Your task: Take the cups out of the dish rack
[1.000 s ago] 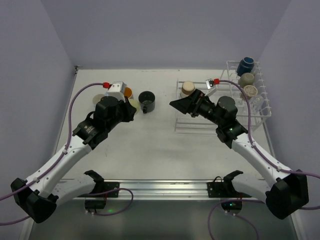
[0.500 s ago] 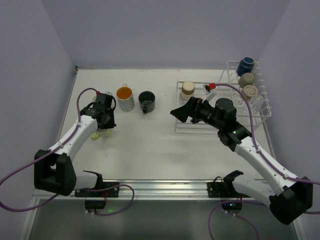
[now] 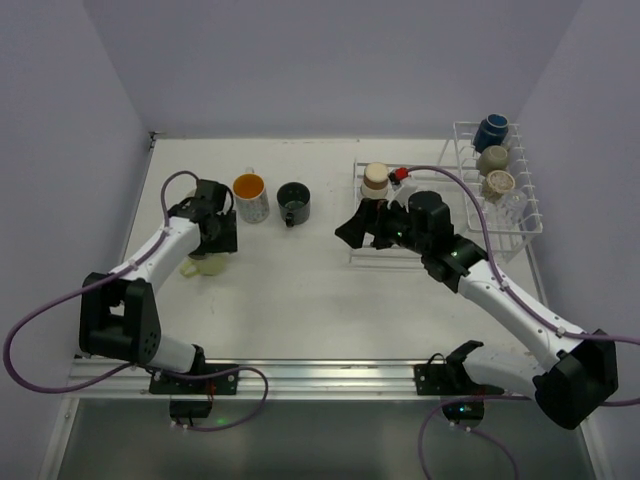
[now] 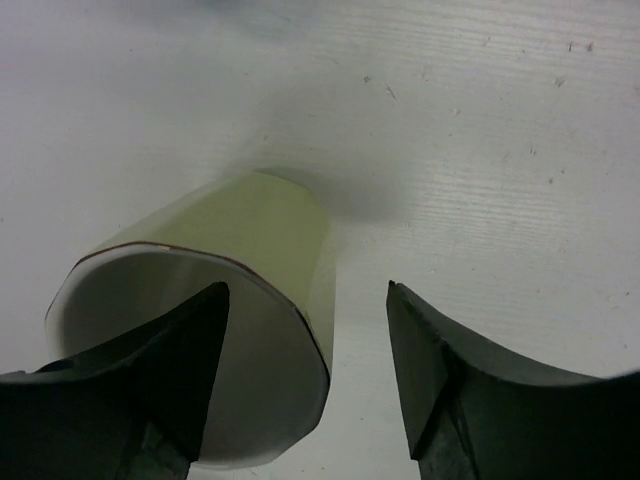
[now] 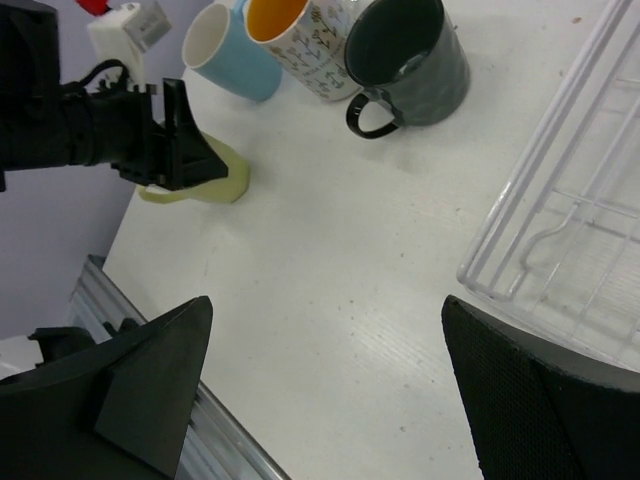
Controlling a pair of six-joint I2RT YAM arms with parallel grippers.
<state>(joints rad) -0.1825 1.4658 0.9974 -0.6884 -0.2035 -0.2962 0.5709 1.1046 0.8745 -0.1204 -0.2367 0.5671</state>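
Note:
A pale green cup (image 4: 270, 220) stands upright on the table at the left (image 3: 205, 266). My left gripper (image 4: 307, 287) is open over its rim, one finger inside the cup and the other outside, clear of the wall. Behind it stand a light blue cup (image 5: 230, 55), a white patterned cup (image 3: 250, 197) with an orange inside, and a black cup (image 3: 294, 202). The white wire dish rack (image 3: 523, 205) holds a beige cup (image 3: 376, 178) on its flat part, and a navy cup (image 3: 491, 132) and two pale cups in its basket. My right gripper (image 3: 352, 228) hangs open and empty above bare table (image 5: 326, 300).
The flat rack's wire edge (image 5: 560, 200) lies just right of my right gripper. The left arm's purple cable (image 3: 175, 185) loops above the cups. A metal rail (image 3: 320, 375) runs along the near table edge. Grey walls close in the table on three sides.
My left arm swung left and down from beside the patterned cup. It set the pale green cup on the table and opened its jaws. My right gripper shifted slightly left and toward the near table edge.

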